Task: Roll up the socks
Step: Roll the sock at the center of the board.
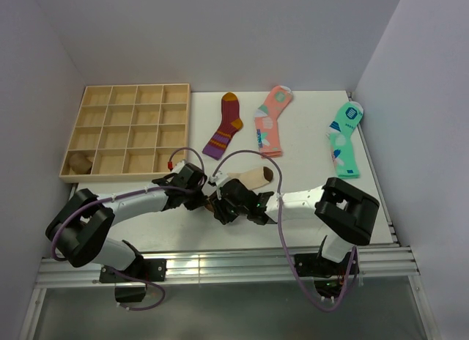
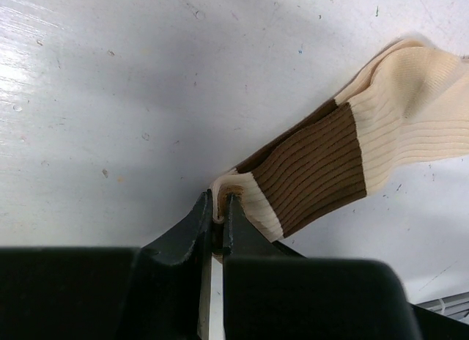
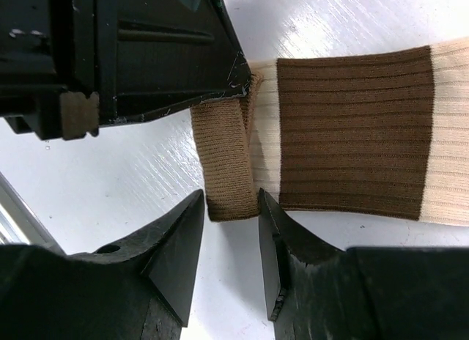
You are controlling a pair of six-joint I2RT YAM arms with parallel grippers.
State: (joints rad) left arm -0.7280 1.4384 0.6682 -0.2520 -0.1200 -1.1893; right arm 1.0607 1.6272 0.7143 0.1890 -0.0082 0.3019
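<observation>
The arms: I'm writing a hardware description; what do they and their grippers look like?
Both the left arm and right arm have white links, black joint housings and looping purple cables. The left gripper and right gripper have black, wedge-shaped fingers.

Right fingers (image 3: 179, 241) parted astride the folded tan cuff of the socks (image 3: 352, 127), left fingers (image 3: 168, 54) above.
</observation>
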